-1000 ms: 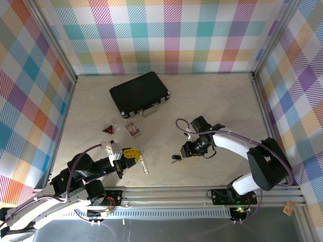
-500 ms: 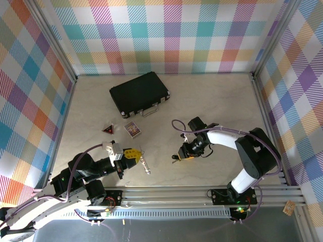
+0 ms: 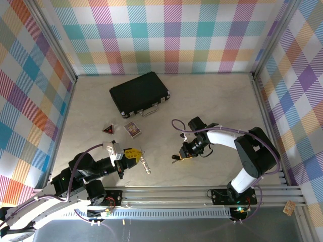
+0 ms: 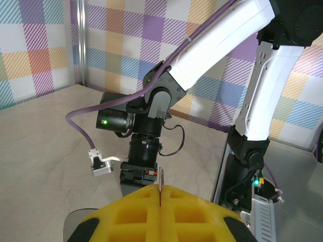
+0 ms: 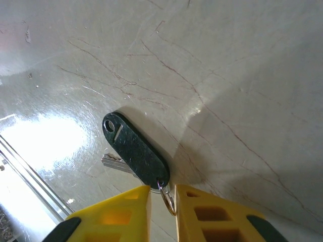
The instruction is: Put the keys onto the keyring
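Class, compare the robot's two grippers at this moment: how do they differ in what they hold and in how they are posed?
The left gripper is shut on a thin metal piece; the right gripper has its fingers on either side of the keyring.
The left gripper is held high, pointing sideways across the table; the right gripper points down at the table.
Both have yellow fingers.

Both arms (image 3: 227, 141) have white link shells and black joint housings. A purple cable (image 3: 229, 132) runs along each. The fingers (image 5: 212, 219) are yellow plastic with square recesses and black bases. A green light (image 4: 105, 122) glows on the right arm's black wrist, and a small white connector (image 4: 100, 165) hangs from its cable.
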Robot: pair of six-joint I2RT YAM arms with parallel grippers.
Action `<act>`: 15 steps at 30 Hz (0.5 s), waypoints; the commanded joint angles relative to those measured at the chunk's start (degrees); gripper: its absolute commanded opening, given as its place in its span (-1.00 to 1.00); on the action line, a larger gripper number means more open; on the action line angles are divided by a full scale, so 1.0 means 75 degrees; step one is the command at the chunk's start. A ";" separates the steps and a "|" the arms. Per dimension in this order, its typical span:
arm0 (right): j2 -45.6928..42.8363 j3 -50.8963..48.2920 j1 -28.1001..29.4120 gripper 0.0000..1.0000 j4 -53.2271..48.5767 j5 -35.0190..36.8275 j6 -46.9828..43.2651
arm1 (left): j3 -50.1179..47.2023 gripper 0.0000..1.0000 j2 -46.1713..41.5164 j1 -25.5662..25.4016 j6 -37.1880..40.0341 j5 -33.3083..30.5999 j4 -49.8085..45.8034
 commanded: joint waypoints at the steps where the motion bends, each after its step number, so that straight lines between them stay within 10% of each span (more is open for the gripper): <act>1: 0.0053 0.0172 -0.0048 -0.62 0.0014 -0.0214 -0.0119 | 0.0119 -1.00 -0.0028 0.0042 -0.0021 0.0035 0.0353; 15: -0.0005 0.0175 -0.0047 -0.89 -0.0021 -0.0260 -0.0167 | 0.0131 -1.00 -0.0034 0.0042 -0.0019 -0.0023 0.0318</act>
